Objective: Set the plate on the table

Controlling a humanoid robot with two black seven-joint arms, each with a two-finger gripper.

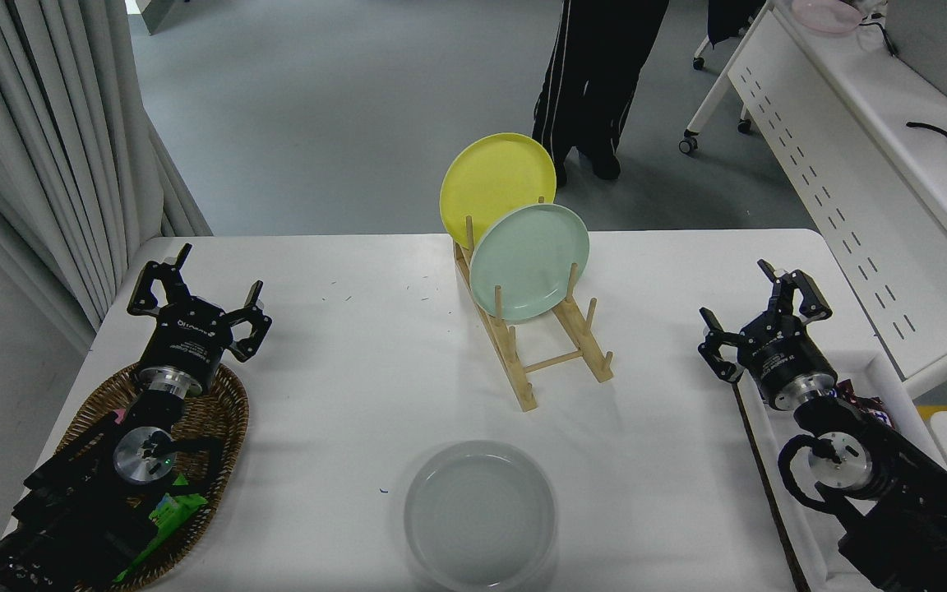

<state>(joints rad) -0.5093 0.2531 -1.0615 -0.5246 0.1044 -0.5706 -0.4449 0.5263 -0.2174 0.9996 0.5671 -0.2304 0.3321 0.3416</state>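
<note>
The grey plate (480,516) lies flat on the white table (342,395), close to the near edge, about in the middle. Nothing is touching it. It looks like the job is done.

The plate is shiny and smooth, so it may slip. It looks hard and stiff, and it could chip or break if dropped. It is likely light enough for one gripper. The best place to grab it is the raised rim, with one finger over the edge and one under.

The right gripper (763,312) is near the right edge of the table, well apart from the plate. Its fingers are spread apart and hold nothing. The left gripper (196,289) is parked near the left edge, over a wicker basket (231,403). Its fingers are spread apart and empty too.

There are three plates: one grey, one yellow plate (496,185) and one mint green plate (529,261). The yellow and green ones stand up in one wooden rack (560,358) near the far edge. There are two grippers, one basket, and one white tray (794,510) at the right edge. One person (597,74) stands beyond the far edge.
</note>
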